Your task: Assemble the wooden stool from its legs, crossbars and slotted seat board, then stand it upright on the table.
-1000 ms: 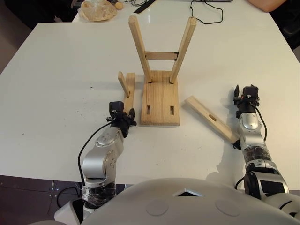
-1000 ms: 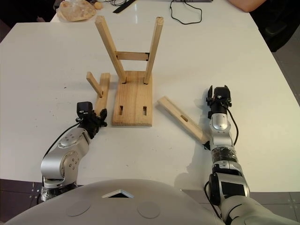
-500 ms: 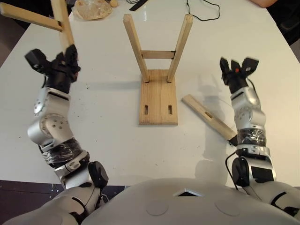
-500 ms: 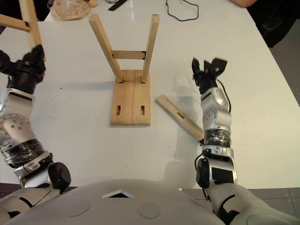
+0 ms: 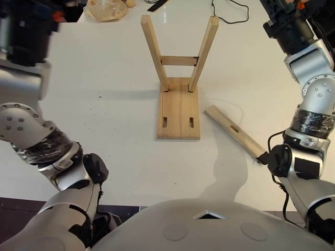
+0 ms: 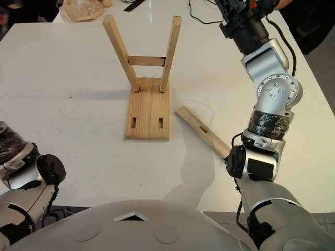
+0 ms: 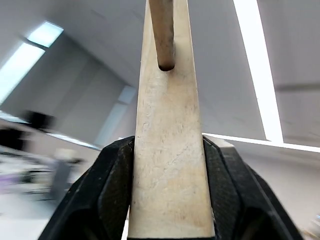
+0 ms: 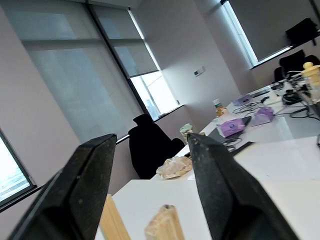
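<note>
A stiff, light-looking leg (image 7: 167, 125) is pinched by the left gripper (image 7: 167, 200), held high; the right gripper (image 8: 152, 195) is spread, empty; the seat board (image 5: 178, 112) lies on the desk (image 5: 78, 104), a loose leg (image 5: 234, 132) beside it; a near-end grasp is judged best.

Both arms raised high; left hand (image 7: 169, 195) clamped on leg (image 7: 167, 145); right hand (image 8: 150, 160) fingers spread.

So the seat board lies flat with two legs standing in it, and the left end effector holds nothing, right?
Not quite: the left end effector is shut on a wooden leg, as the left wrist view shows. The seat board does lie flat with two legs standing in it.
</note>
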`<action>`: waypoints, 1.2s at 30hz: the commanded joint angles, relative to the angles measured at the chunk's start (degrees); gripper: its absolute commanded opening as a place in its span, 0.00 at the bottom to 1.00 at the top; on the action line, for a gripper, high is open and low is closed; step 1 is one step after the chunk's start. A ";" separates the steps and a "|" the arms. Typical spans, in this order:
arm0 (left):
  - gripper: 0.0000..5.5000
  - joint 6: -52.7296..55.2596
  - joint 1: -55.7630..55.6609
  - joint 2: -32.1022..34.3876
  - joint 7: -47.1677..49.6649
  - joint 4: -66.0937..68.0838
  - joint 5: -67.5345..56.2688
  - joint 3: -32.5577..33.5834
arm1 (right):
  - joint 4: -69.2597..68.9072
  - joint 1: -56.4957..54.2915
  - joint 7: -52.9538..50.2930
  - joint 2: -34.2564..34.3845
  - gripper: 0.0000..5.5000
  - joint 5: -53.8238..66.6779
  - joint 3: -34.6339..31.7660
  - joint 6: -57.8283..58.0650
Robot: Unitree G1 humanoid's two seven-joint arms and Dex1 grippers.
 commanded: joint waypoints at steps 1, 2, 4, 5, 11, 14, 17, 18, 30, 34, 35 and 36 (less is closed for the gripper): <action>0.37 -0.58 -0.10 2.23 0.26 -0.88 -4.54 -1.89 | -2.75 -2.67 2.20 -1.81 0.47 2.52 0.53 2.50; 0.37 -0.53 0.13 2.93 -0.16 -0.82 -5.14 -2.31 | -3.15 -2.82 2.59 -2.04 0.47 2.92 0.58 2.88; 0.37 0.89 1.05 4.61 -1.50 -0.83 -6.77 -3.74 | -4.30 -4.96 4.85 -2.86 0.47 5.37 0.60 4.29; 0.37 1.30 1.57 5.27 -2.02 -0.86 -7.43 -4.43 | -4.40 -5.96 5.73 -3.13 0.47 6.45 0.41 4.84; 0.37 2.36 7.12 6.27 -5.67 -1.70 -8.19 -8.88 | -5.42 -6.66 7.97 -4.28 0.47 9.90 0.25 6.71; 0.37 2.50 9.77 6.28 -7.61 -2.43 -8.34 -10.78 | -6.48 -5.62 9.62 -5.24 0.47 11.86 0.04 8.41; 0.37 3.28 12.21 7.20 -10.23 -2.99 -6.83 -12.81 | -9.42 -3.10 13.62 -7.84 0.47 17.43 -0.54 12.80; 0.37 3.46 12.56 7.65 -11.15 -2.94 -6.34 -13.37 | -9.89 -2.64 14.60 -8.63 0.47 18.81 -0.40 14.18; 0.37 5.37 13.01 11.86 -21.25 -0.38 -0.95 -18.88 | -7.19 -3.59 17.28 -10.71 0.64 25.96 1.17 20.07; 0.37 5.09 13.30 12.20 -23.39 0.63 0.85 -19.18 | -7.09 -4.13 17.42 -11.34 0.68 27.07 2.18 21.50; 0.37 5.13 13.46 12.26 -23.89 0.73 1.22 -19.30 | -7.28 -4.36 17.22 -11.27 0.68 27.43 2.40 21.64; 0.37 5.17 13.64 12.31 -24.43 0.82 1.60 -19.40 | -7.49 -4.56 16.96 -11.18 0.68 27.78 2.58 21.75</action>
